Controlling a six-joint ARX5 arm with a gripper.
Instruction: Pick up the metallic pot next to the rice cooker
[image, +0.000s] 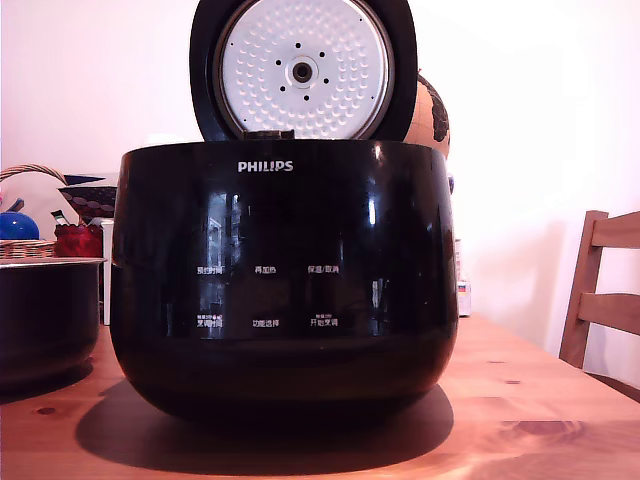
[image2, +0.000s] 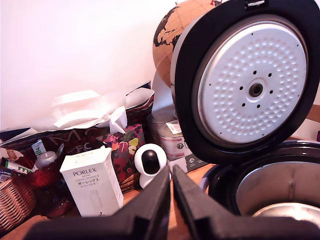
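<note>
At the exterior view's left edge stands the metallic pot (image: 45, 320), dark with a thin silvery rim, resting on the wooden table (image: 540, 400) just beside the rice cooker (image: 285, 280); a narrow gap shows between them. Behind the pot is a wicker basket (image: 28, 245) holding a blue ball. The cooker fills the middle of that view, glossy black with a white PHILIPS logo, its lid (image: 303, 68) raised upright and showing a dimpled silver inner plate. At the exterior view's right is a wooden chair (image: 600, 300). The arm does not appear in this view.

In the wrist view the gripper (image2: 171, 192) has its two dark fingers (image2: 150, 205) drawn together, tips almost touching, with nothing between them (only a thin slit remains). Beyond the fingertips sit a white PORLEX box (image2: 92, 182), a small white round camera (image2: 150, 162) and a globe (image2: 175, 30). To one side of the gripper the cooker's open lid (image2: 250, 85) stands close, with the cooker's inner bowl (image2: 280, 192) below it. The pot cannot be seen from the wrist.
</note>
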